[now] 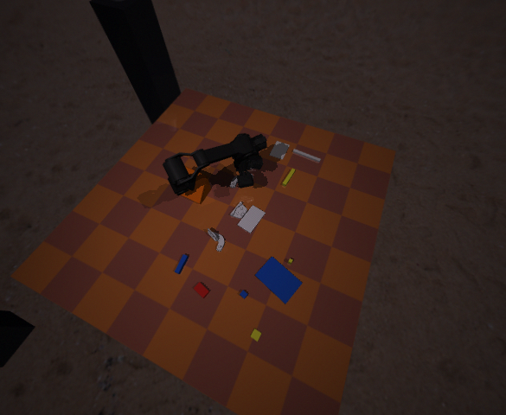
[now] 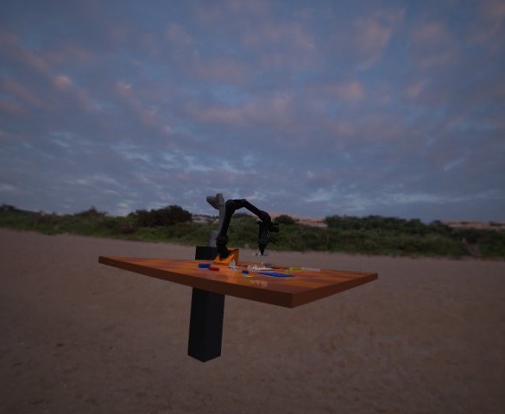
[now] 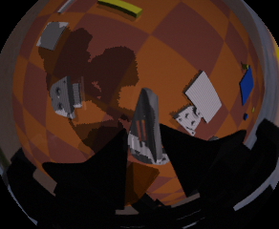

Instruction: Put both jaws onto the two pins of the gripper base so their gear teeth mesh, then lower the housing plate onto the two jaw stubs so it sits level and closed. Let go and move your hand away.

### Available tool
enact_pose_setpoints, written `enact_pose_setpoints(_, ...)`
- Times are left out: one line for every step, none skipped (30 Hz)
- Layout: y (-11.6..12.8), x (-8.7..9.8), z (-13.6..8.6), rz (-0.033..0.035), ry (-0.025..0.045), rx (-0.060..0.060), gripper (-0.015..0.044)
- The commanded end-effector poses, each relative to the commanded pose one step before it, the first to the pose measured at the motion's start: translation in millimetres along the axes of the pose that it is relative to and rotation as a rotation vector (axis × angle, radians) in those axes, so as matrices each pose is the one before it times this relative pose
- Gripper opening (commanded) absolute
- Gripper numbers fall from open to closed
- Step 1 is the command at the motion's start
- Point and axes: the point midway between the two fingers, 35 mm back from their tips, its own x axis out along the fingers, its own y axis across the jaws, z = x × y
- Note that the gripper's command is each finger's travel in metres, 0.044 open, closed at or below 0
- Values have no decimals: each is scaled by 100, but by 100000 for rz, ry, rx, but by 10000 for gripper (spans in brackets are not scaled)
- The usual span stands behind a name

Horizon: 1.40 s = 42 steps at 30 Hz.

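My gripper (image 1: 240, 181) (image 2: 261, 253) (image 3: 141, 130) is shut on a grey slotted jaw (image 1: 233, 181) (image 3: 150, 112) and holds it above the table. The gripper base (image 3: 63, 97), grey with two round features, lies left of the held jaw in the wrist view; my arm mostly hides it in the top view. The other jaw (image 1: 220, 242) (image 2: 232, 264), pale and curved, lies on the table apart from the base. What looks like the housing plate (image 1: 238, 209) (image 3: 187, 119), white with holes, lies close against a ribbed white plate. Fine tooth detail is too small to tell.
The ribbed white plate (image 1: 251, 219) (image 3: 203, 97), a grey plate (image 1: 279, 150) (image 3: 53, 35), a white bar (image 1: 306, 155) and a yellow bar (image 1: 288, 177) (image 3: 120, 8) lie around. A blue plate (image 1: 278, 279), blue bar (image 1: 181, 264) and red block (image 1: 201, 290) lie farther off.
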Motion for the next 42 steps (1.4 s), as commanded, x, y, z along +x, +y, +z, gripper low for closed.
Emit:
enact_pose_setpoints(-735, 6, -236, -362, 69, 10173, 134)
enact_pose_setpoints(-143, 3, -21, -14, 7, 2270, 134)
enact_pose_setpoints(-143, 3, -18, -15, 7, 2270, 134)
enact_pose_setpoints(-143, 4, -16, -16, 7, 2271, 134)
enact_pose_setpoints(-143, 4, -13, -16, 7, 2271, 134)
enact_pose_setpoints(-144, 4, -10, -17, 8, 2271, 134)
enact_pose_setpoints(-144, 5, -8, -18, 8, 2271, 134)
enact_pose_setpoints(-144, 5, -5, -19, 8, 2271, 134)
enact_pose_setpoints(-144, 5, -3, -20, 8, 2272, 134)
enact_pose_setpoints(-144, 6, 0, -21, 8, 2272, 134)
enact_pose_setpoints(-144, 6, 3, -22, 8, 2272, 134)
enact_pose_setpoints(-144, 6, 5, -23, 8, 2272, 134)
enact_pose_setpoints(-144, 7, 8, -24, 8, 2273, 134)
enact_pose_setpoints(-144, 7, 10, -25, 8, 2273, 134)
enact_pose_setpoints(-143, 7, 13, -26, 8, 2273, 134)
enact_pose_setpoints(-143, 8, 16, -27, 8, 2273, 134)
enact_pose_setpoints(-143, 8, 18, -28, 8, 2273, 134)
enact_pose_setpoints(-142, 8, 21, -29, 7, 2274, 134)
enact_pose_setpoints(-142, 9, 23, -30, 7, 2274, 134)
enact_pose_setpoints(-141, 9, 26, -31, 7, 2274, 134)
enact_pose_setpoints(-141, 10, 28, -32, 7, 2274, 134)
enact_pose_setpoints(-140, 10, 31, -33, 6, 2274, 134)
enact_pose_setpoints(-140, 10, 33, -34, 6, 2275, 134)
enact_pose_setpoints(-139, 11, 36, -35, 5, 2275, 134)
enact_pose_setpoints(-138, 11, 38, -36, 5, 2275, 134)
enact_pose_setpoints(-138, 11, 41, -37, 4, 2275, 134)
enact_pose_setpoints(-137, 12, 43, -38, 4, 2275, 134)
enact_pose_setpoints(-136, 12, 46, -39, 3, 2275, 134)
enact_pose_setpoints(-135, 12, 48, -40, 3, 2276, 134)
enact_pose_setpoints(-134, 13, 51, -41, 2, 2276, 134)
enact_pose_setpoints(-133, 13, 53, -42, 1, 2276, 134)
enact_pose_setpoints(-132, 13, 55, -43, 1, 2276, 134)
enact_pose_setpoints(-131, 14, 58, -44, 0, 2276, 134)
enact_pose_setpoints(-130, 14, 60, -45, -1, 2276, 134)
enact_pose_setpoints(-129, 14, 62, -46, -2, 2276, 134)
enact_pose_setpoints(-128, 14, 65, -47, -3, 2277, 134)
enact_pose_setpoints(-105, 12, 55, -39, -3, 1884, 134)
enact_pose_setpoints(-62, 7, 34, -24, -2, 1131, 134)
enact_pose_setpoints(-21, 3, 12, -8, -1, 377, 134)
enact_pose_setpoints(0, 0, 0, 0, 0, 0, 134)
enact_pose_setpoints(0, 0, 0, 0, 0, 0, 134)
enact_pose_setpoints(0, 0, 0, 0, 0, 0, 134)
